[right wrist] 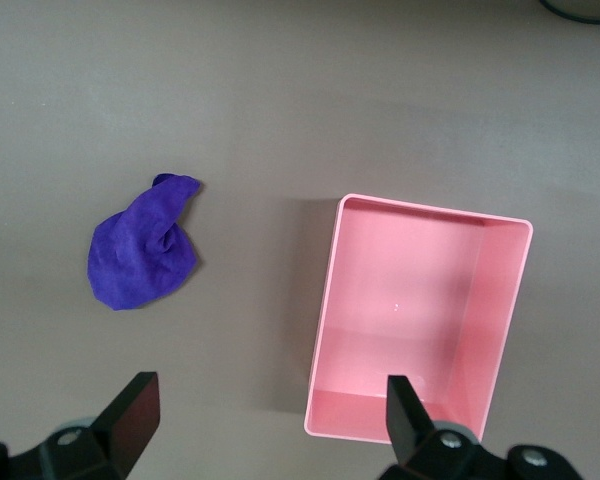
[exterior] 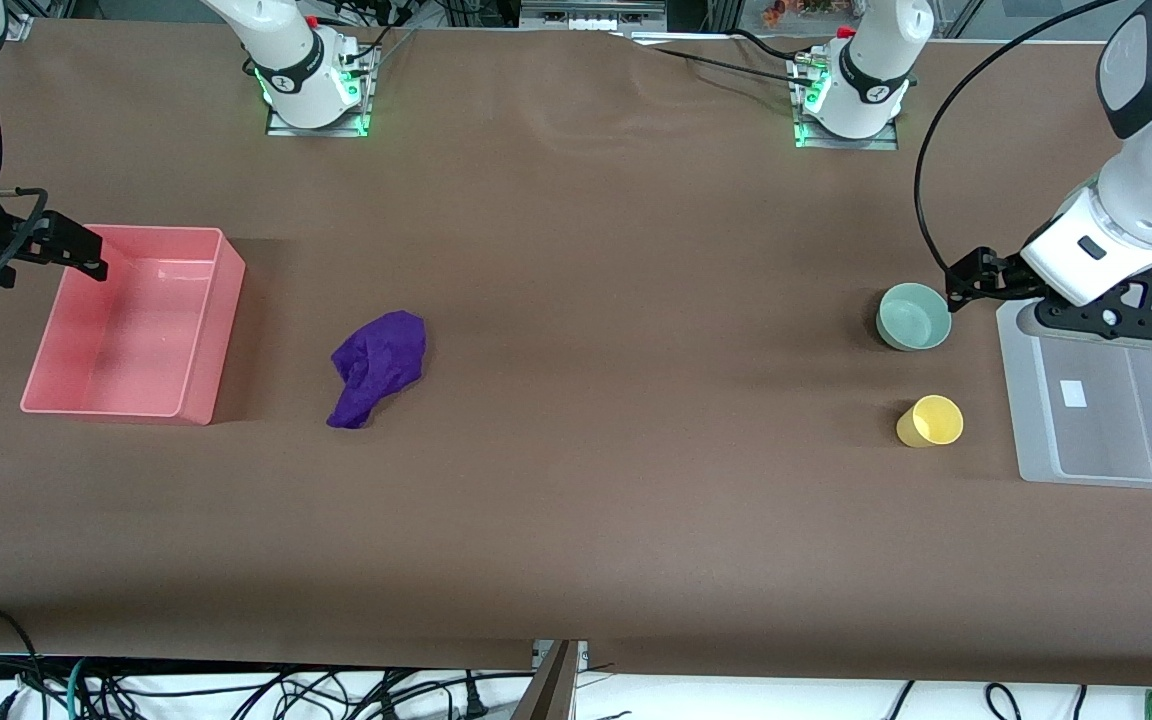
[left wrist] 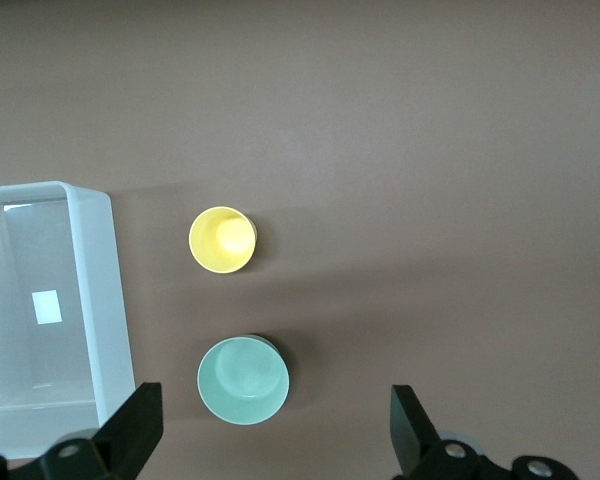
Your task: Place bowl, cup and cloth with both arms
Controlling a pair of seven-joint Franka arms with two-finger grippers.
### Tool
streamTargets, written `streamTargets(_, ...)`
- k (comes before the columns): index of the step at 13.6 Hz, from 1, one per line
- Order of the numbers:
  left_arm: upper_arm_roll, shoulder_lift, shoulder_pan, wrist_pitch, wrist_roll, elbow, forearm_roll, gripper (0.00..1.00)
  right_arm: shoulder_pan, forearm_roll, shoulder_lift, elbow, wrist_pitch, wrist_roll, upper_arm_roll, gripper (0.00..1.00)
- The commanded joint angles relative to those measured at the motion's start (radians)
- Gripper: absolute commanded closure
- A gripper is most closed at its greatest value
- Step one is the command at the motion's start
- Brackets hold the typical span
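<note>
The mint-green bowl [exterior: 914, 316] [left wrist: 243, 380] stands upright on the brown table toward the left arm's end. The yellow cup [exterior: 930, 421] [left wrist: 221, 240] stands nearer the front camera than the bowl. My left gripper [exterior: 981, 278] [left wrist: 272, 430] hangs open in the air above the bowl, holding nothing. The purple cloth [exterior: 379, 366] [right wrist: 142, 248] lies crumpled beside the pink bin [exterior: 223, 330] [right wrist: 320, 330]. My right gripper [exterior: 66, 245] [right wrist: 270, 415] hangs open and holds nothing, up in the air by that bin's outer edge.
A clear plastic tray [exterior: 1026, 420] [left wrist: 105, 300] lies beside the bowl and cup at the left arm's end. The pink bin has nothing in it. Both arm bases [exterior: 311, 85] [exterior: 851, 95] stand along the table's back edge. Cables hang below the front edge.
</note>
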Motion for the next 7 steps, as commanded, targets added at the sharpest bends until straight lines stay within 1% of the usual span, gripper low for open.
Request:
streamTargets(1, 0.001, 0.032, 0.000, -0.007, -0.001, 0.050, 0.016, 0.00, -0.008, 0.003, 0.013, 0.035, -0.022, -0.011, 0.004, 0.00)
streamTargets(7, 0.001, 0.032, 0.011, -0.045, 0.005, 0.050, 0.024, 0.00, -0.009, 0.003, 0.014, 0.035, -0.021, -0.011, 0.002, 0.00)
